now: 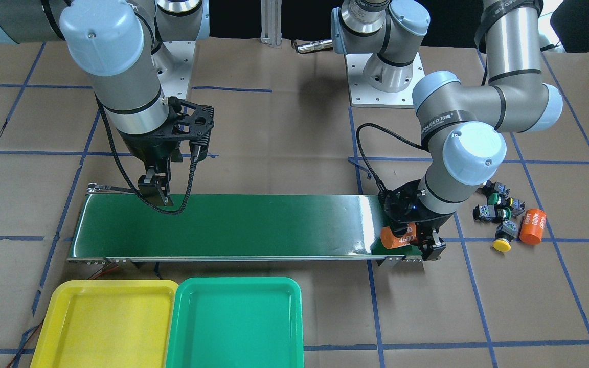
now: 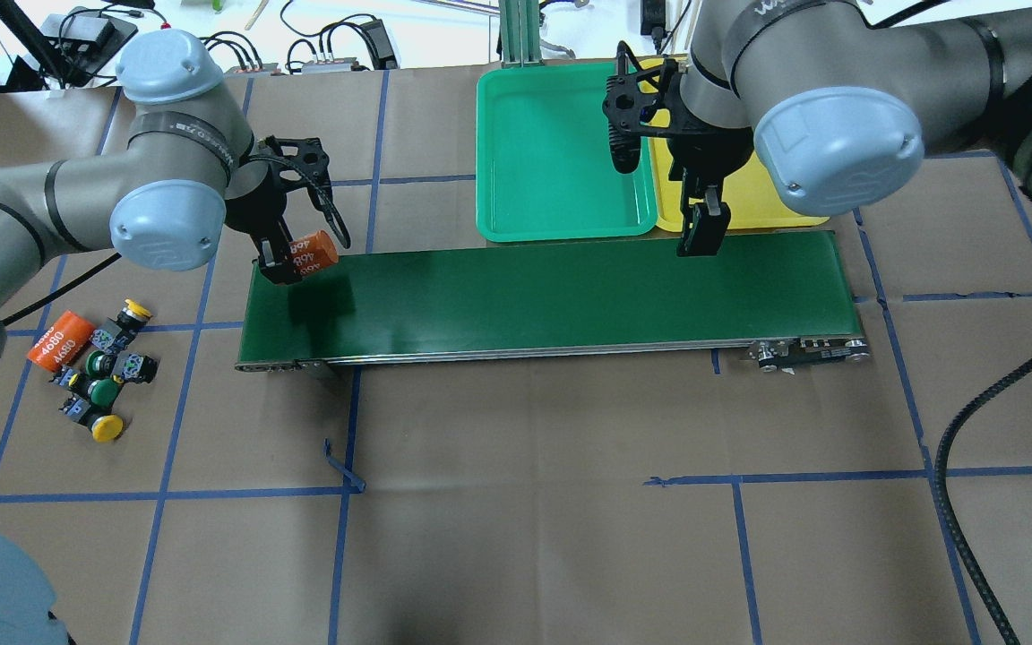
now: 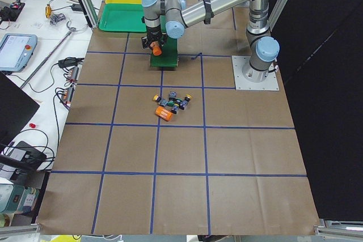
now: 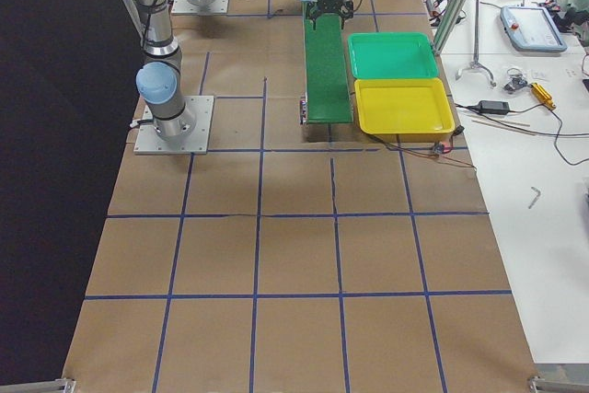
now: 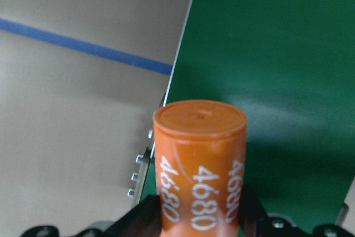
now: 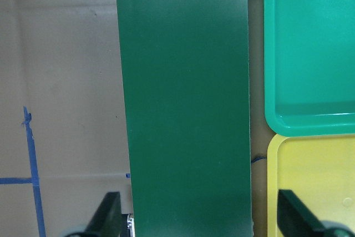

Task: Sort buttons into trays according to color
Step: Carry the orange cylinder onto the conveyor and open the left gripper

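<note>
Several buttons [image 2: 104, 376] with yellow or green caps lie in a cluster on the paper left of the belt; they also show in the front view [image 1: 499, 209]. My left gripper [image 2: 288, 262] is shut on an orange "4680" cylinder [image 5: 199, 159] and holds it over the left end of the dark green conveyor belt [image 2: 570, 287]. My right gripper [image 2: 702, 235] is open and empty above the belt's other end. The green tray [image 2: 561, 152] and yellow tray [image 2: 749, 202] lie side by side beyond the belt. Both are empty.
A second orange "4680" cylinder [image 2: 61, 338] lies beside the button cluster. Brown paper with blue tape lines covers the table. Both arm bases [image 1: 386, 82] stand on the robot's side of the belt.
</note>
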